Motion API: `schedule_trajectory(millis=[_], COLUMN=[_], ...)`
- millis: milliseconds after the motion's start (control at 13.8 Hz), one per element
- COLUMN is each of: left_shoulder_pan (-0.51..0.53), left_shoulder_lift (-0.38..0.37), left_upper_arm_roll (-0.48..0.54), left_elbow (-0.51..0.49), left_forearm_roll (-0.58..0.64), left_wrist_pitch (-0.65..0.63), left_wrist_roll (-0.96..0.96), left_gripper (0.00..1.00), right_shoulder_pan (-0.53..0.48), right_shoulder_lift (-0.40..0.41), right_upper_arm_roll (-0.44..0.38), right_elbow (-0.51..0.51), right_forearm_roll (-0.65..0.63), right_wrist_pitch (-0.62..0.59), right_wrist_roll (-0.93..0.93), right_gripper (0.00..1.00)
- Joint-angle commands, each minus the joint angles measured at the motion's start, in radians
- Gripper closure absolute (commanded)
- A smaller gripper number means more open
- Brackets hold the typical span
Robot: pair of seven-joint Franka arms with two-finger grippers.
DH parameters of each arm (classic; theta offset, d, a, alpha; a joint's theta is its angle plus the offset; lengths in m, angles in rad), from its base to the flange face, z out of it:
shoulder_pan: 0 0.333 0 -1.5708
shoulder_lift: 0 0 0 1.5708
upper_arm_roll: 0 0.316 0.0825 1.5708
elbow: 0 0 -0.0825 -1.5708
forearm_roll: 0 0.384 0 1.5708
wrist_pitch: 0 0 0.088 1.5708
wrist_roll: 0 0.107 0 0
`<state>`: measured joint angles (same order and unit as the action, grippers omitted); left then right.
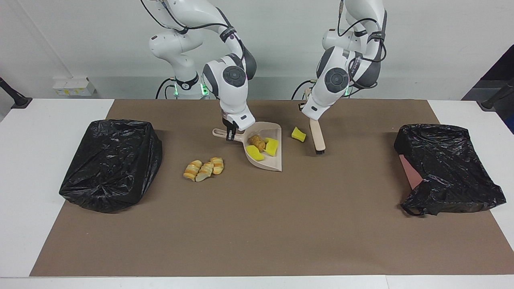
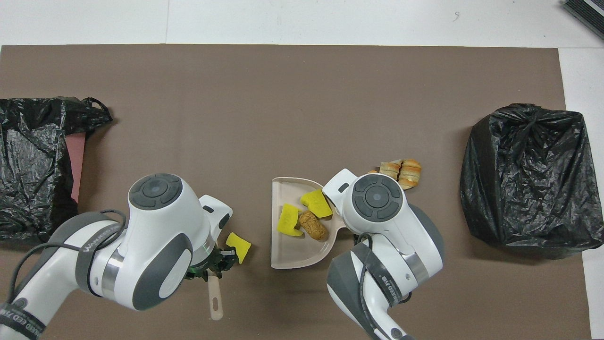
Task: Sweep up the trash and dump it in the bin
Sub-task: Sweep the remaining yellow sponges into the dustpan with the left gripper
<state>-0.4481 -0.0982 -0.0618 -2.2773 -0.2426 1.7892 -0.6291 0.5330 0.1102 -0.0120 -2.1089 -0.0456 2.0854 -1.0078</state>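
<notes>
Beige dustpan [image 1: 272, 130], yellow sponge chunks [image 1: 255, 153], golden-brown striped bread pieces [image 1: 204, 169] (black bags [image 1: 110, 162]).

A plain white wall [image 1: 421, 44] rises past the white rectangular table [image 1: 48, 116], whose top is mostly covered by a large brown mat [image 1: 257, 224] under even light.

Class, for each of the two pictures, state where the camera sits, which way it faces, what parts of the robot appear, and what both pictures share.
Facing view: high across the table, looking at the robots; both arms show, right end effector on the dustpan, left end effector holding the brush.
Overhead view: above the robots' end, looking steeply down; wrists and forearms enter from the bottom.
Shared: dustpan, bread pieces, loose sponge chunk, both black bags.
</notes>
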Motion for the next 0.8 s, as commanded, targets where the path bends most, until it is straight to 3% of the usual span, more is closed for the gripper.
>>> schedule_trajectory(millis=[0,145,507,724], left_shoulder_pan=[-0.01,-0.069,-0.265,-0.316], left_shoulder_lift=[-0.148,-0.127,-0.017,0.024], left_upper_arm_roll=[-0.004,-0.004,-0.004,-0.004], left_elbow=[-0.217,-0.217,-0.196,-0.111], left_forearm_roll=[-0.095,-0.168,-0.334,-0.403], left_wrist_pitch=[0.182,0.229,0.493,0.51], left_wrist_roll=[-0.055,-0.055,-0.037,-0.035], left_gripper=[1.0,1.0,1.0,1.0], right_shoulder_pan=[-0.019,-0.022,-0.021,-0.021], right_shoulder_lift=[-0.004,-0.003,-0.004,-0.004], right_upper_arm_roll=[0.006,0.006,0.006,0.006], right_elbow=[-0.011,-0.011,-0.011,-0.011], right_forearm_roll=[-0.013,-0.013,-0.011,-0.011], right_wrist_pitch=[0.016,0.024,0.019,0.012], right_wrist_roll=[-0.116,-0.115,-0.092,-0.081], right_gripper=[1.0,1.0,1.0,1.0])
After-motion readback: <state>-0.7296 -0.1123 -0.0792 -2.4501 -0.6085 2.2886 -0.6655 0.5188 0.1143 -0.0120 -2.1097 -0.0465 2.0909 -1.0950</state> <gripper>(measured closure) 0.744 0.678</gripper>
